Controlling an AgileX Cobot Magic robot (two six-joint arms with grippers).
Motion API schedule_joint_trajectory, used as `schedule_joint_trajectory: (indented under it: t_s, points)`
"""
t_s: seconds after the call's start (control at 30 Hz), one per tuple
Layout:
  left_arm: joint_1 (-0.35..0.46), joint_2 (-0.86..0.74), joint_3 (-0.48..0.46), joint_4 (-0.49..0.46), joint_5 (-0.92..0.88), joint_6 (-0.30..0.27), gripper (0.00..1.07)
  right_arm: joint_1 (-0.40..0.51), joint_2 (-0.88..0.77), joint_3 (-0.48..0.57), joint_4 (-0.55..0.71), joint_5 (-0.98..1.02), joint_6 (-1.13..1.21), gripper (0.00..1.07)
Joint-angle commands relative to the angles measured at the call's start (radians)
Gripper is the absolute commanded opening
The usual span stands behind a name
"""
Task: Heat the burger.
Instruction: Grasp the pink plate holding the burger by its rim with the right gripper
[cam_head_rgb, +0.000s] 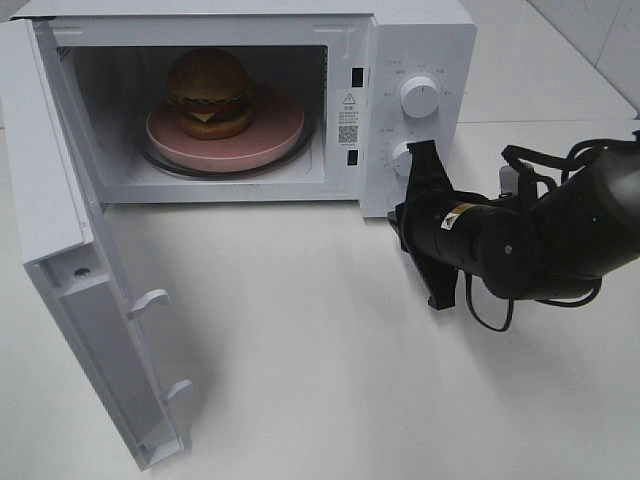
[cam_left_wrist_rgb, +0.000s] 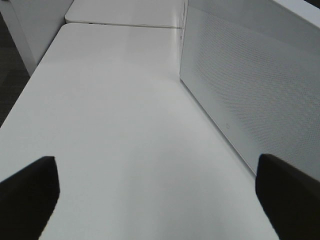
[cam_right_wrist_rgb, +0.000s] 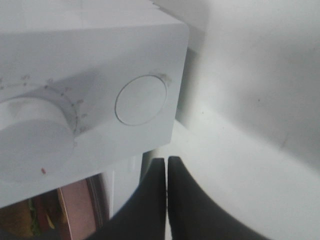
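The burger (cam_head_rgb: 208, 92), with its golden bun, lettuce and cheese, sits on a pink plate (cam_head_rgb: 275, 135) inside the open microwave (cam_head_rgb: 420, 40). My right gripper (cam_head_rgb: 425, 148) is shut with nothing in it. Its tips point at the control panel, just below the lower knob (cam_head_rgb: 405, 158). In the right wrist view the closed gripper (cam_right_wrist_rgb: 166, 161) sits under a round button (cam_right_wrist_rgb: 141, 100), next to a dial (cam_right_wrist_rgb: 30, 130). A strip of the pink plate (cam_right_wrist_rgb: 80, 205) shows at the edge. My left gripper (cam_left_wrist_rgb: 156, 172) stands wide open and empty over the table, beside the door's outer face (cam_left_wrist_rgb: 250, 75). It is out of the high view.
The microwave door (cam_head_rgb: 60, 200) swings wide open toward the front left, with two latch hooks (cam_head_rgb: 150, 300) on its edge. An upper knob (cam_head_rgb: 419, 97) sits above the lower one. The white table (cam_head_rgb: 300, 350) extends in front of the microwave.
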Motion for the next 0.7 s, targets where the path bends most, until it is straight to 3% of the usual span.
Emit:
schedule_joint_trajectory:
  t_s: [0.03,0.7]
  points:
    - [0.002,-0.006,0.002,0.002,0.001,-0.006,1.0,-0.004,-0.073,0.009,-0.037,0.121,-0.12,0.01]
    - [0.002,-0.006,0.002,0.002,0.001,-0.006,1.0,-0.004,-0.285,0.009,-0.041,0.563,-0.845,0.05]
